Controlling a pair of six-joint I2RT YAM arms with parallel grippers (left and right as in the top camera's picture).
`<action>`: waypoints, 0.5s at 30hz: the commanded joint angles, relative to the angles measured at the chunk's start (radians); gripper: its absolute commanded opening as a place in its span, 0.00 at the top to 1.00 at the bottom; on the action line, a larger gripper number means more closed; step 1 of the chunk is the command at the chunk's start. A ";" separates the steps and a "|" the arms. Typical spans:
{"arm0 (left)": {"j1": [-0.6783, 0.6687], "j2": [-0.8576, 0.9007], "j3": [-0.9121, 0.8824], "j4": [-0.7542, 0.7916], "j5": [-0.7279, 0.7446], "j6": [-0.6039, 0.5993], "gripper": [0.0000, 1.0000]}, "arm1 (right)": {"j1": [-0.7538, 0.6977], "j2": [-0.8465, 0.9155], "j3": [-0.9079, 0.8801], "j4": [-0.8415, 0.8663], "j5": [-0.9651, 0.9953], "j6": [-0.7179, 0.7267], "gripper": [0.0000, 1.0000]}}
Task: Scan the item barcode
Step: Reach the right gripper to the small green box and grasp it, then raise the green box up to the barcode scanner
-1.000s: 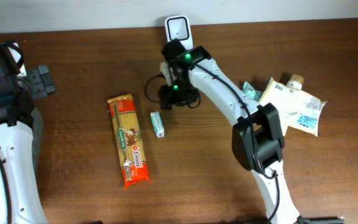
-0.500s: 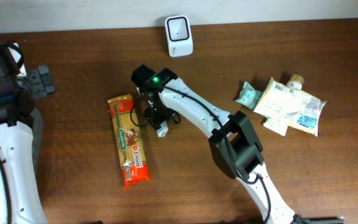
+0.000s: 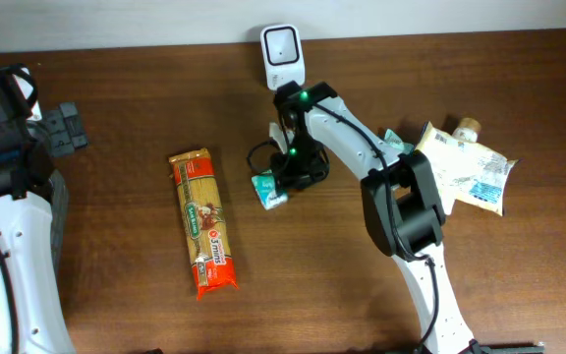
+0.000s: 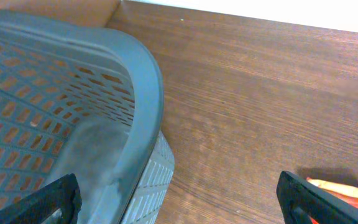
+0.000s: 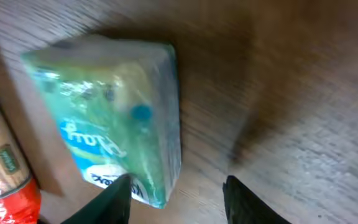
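Green pack (image 5: 110,118): you see it on the wood table (image 5: 291,93), its near corner between the fingers of the right gripper (image 5: 179,198).
Fingers: spread, one overlapping that corner, no pinch.
Wrap: clear film, white script, blurred.
Scanner (image 3: 282,44): apart, by the wall.

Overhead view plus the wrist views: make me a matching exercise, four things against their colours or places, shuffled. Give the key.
1 scanner
2 pasta packet
3 small packet
4 basket

A grey, perforated wall
B green, just right of the pasta
C white, at the far edge of the table
D orange-red, lying lengthwise left of centre

Pairs: 1-C, 2-D, 3-B, 4-A
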 commanded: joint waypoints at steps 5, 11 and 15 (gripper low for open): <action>0.005 -0.008 0.003 0.002 -0.003 0.016 0.01 | 0.011 0.000 -0.066 0.077 -0.031 0.038 0.63; 0.005 -0.008 0.003 0.002 -0.003 0.016 0.01 | 0.022 -0.011 -0.063 0.101 -0.070 0.041 0.96; 0.005 -0.008 0.003 0.001 -0.003 0.016 0.01 | -0.105 -0.127 -0.063 0.040 -0.609 -0.225 0.96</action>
